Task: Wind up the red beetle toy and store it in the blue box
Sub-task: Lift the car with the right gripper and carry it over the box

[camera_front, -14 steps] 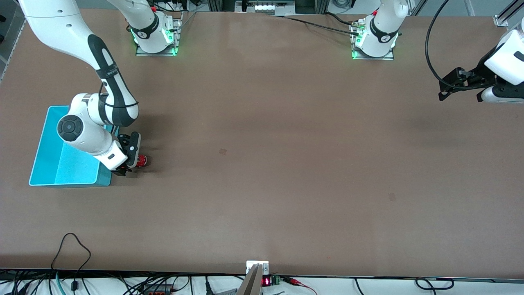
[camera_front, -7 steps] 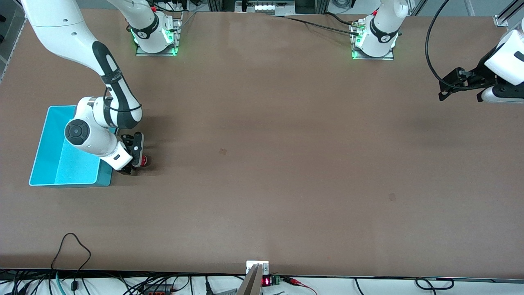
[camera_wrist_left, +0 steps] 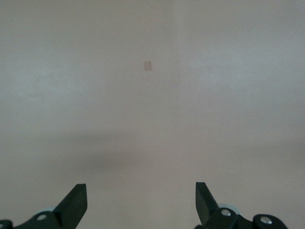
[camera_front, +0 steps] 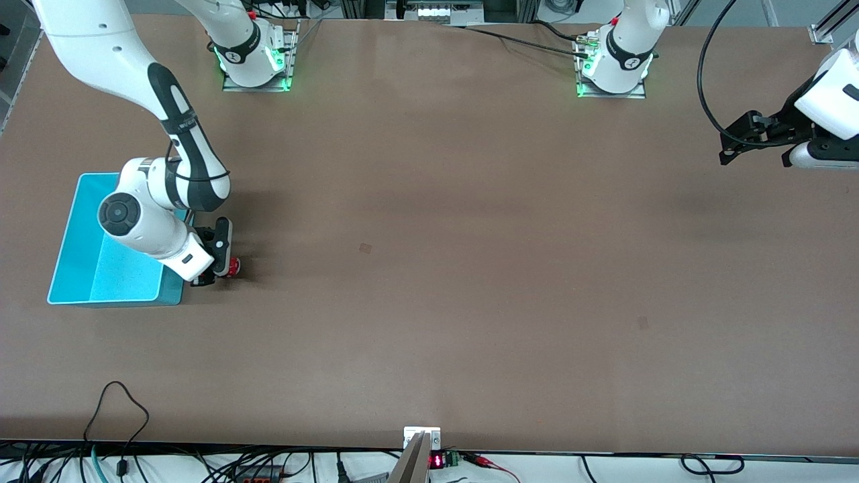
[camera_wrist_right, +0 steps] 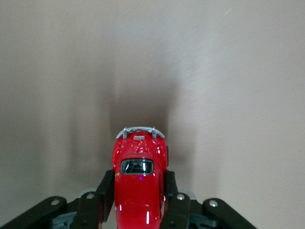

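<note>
The red beetle toy (camera_front: 232, 267) is on the brown table right beside the blue box (camera_front: 80, 268), at the right arm's end of the table. My right gripper (camera_front: 221, 268) is shut on the toy, one finger on each side of its body. In the right wrist view the glossy red toy (camera_wrist_right: 139, 183) sits between the black fingers (camera_wrist_right: 106, 193), its silvery bumper pointing away over the table. My left gripper (camera_front: 728, 149) hangs open and empty above the left arm's end of the table; the left wrist view shows its fingertips (camera_wrist_left: 76, 202) wide apart over bare table.
The right arm's white wrist covers part of the blue box's wall nearest the toy. Small darker patches (camera_front: 365, 247) mark the tabletop. Cables run along the table edge nearest the camera.
My right gripper has just closed on the toy. The left arm has not moved.
</note>
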Controlling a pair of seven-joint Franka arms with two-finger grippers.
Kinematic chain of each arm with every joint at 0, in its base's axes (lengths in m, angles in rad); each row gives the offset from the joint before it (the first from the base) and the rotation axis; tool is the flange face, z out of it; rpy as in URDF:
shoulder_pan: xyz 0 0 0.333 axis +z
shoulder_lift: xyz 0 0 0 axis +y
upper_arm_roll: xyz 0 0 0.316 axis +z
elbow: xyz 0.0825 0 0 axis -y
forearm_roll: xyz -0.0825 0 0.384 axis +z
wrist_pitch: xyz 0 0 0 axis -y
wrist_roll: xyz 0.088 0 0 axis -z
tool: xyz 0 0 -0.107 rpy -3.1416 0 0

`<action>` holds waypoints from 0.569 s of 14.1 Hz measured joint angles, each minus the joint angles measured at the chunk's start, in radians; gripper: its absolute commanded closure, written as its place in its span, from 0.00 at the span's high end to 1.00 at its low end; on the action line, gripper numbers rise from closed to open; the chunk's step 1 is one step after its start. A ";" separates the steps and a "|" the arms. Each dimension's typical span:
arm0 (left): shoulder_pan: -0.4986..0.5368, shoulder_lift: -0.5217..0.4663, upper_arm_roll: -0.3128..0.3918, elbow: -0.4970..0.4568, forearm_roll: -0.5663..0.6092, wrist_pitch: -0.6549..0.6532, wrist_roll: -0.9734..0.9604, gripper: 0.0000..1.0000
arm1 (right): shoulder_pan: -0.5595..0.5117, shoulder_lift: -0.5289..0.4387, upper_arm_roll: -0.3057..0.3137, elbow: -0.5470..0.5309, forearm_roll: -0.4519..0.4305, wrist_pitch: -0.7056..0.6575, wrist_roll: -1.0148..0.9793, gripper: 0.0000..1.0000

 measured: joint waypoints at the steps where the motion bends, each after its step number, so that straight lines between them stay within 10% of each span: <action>1: 0.000 0.000 0.000 0.000 0.000 0.000 0.000 1.00 | 0.003 -0.030 0.008 0.006 0.009 -0.001 0.005 0.11; 8: 0.000 0.000 0.000 0.000 0.000 -0.008 0.000 1.00 | -0.026 -0.237 0.007 0.024 0.043 -0.195 0.185 0.11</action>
